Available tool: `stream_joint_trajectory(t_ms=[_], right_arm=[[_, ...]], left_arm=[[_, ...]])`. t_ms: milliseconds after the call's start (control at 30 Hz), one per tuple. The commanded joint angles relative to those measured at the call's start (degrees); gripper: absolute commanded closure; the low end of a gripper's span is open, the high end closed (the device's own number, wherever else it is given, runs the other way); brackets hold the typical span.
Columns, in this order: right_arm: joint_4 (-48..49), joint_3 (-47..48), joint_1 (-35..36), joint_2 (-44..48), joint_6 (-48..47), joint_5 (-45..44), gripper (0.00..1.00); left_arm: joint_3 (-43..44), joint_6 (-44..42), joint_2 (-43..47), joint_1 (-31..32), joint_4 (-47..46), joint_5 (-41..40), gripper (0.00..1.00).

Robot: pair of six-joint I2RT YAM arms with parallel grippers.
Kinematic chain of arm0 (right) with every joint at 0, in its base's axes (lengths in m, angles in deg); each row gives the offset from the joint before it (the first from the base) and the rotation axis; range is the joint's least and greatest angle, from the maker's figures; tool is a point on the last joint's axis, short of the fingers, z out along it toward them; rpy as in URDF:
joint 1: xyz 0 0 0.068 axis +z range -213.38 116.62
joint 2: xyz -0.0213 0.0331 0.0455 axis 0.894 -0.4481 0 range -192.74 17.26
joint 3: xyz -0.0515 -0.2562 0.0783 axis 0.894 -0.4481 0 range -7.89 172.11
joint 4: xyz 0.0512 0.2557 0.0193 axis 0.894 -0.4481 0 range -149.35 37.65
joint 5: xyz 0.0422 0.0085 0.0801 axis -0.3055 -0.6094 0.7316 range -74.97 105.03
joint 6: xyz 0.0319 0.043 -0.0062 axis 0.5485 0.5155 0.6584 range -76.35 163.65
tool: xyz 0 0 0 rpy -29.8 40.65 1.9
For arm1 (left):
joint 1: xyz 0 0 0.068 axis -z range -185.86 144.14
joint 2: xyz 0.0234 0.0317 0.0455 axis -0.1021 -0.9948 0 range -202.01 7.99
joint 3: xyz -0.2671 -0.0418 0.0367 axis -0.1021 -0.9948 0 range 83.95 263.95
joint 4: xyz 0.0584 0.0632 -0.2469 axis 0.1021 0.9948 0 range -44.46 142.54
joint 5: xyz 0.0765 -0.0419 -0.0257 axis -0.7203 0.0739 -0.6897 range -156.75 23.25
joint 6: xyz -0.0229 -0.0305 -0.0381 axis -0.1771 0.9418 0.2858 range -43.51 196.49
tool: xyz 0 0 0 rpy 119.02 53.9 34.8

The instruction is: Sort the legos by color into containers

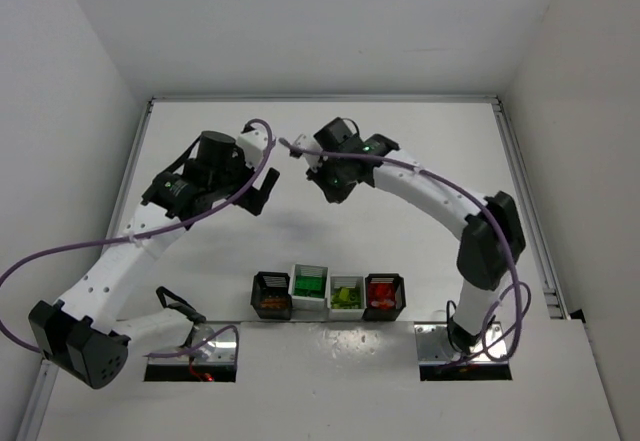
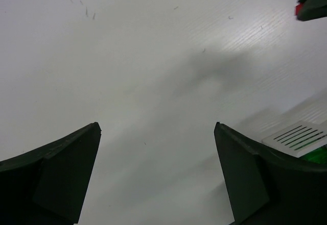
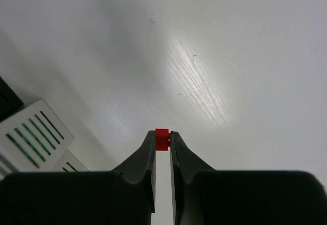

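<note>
So your right claw (image 3: pixel 162 133) is clenched on a tiny red lego (image 3: pixel 162 140). The brick is pinched right at the fingertips, with bare white desk (image 1: pixel 400 141) behind it in the wrist view. Your left claw (image 2: pixel 157 127) is released: its jaws are spread wide with nothing between them, just desk underneath. The tip of the right claw, with a speck of red on it, pokes into the top right corner of the left wrist view.

From the top camera, both claws sit over the far half of the desk, near each other around the middle and well apart from the bins.

The bins are in a row at the near edge between the two arm bases, touching side by side:
- the left black bin (image 1: pixel 271 277) has orange-brown legos (image 1: pixel 272 304) in it
- the white bin (image 1: pixel 309 268) next to it holds the dark green ones (image 1: pixel 308 287)
- the second white bin (image 1: pixel 346 279) holds the yellow-green ones (image 1: pixel 346 297)
- the right black bin (image 1: pixel 385 278) holds red legos (image 1: pixel 381 295)

I can't count the bricks in any bin, they're too small from up there. A white bin's slotted wall also shows at the edge of both wrist views, with green showing through the slots.
</note>
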Motion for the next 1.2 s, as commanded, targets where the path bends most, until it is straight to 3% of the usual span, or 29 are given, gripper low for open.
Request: stream_joint_trajectory(t_ms=[0,233,500,900,1167], right_arm=[[-5.71,3.01,-1.0,7.13,-0.5,-0.07,1.0],[-11.59,-9.53,-2.67,22.51,-2.78,1.86,1.0],[-14.77,-27.65,-3.99,36.23,-8.48,15.48,1.0],[-24.87,-27.05,-2.84,36.41,-18.51,22.78,1.0],[-25.4,-26.53,-2.32,36.41,-18.52,24.45,1.0]], left_arm=[[0.91,1.98,0.25,-2.02,-2.39,-0.37,0.01],[4.24,7.43,-5.2,-7.73,-1.86,3.58,0.01],[6.36,9.72,-10.13,-13.98,-2.39,11.23,0.01],[5.22,7.52,-9.6,-13.98,-2.39,12.03,0.01],[5.22,6.91,-10.66,-13.98,-2.39,12.56,0.01]])
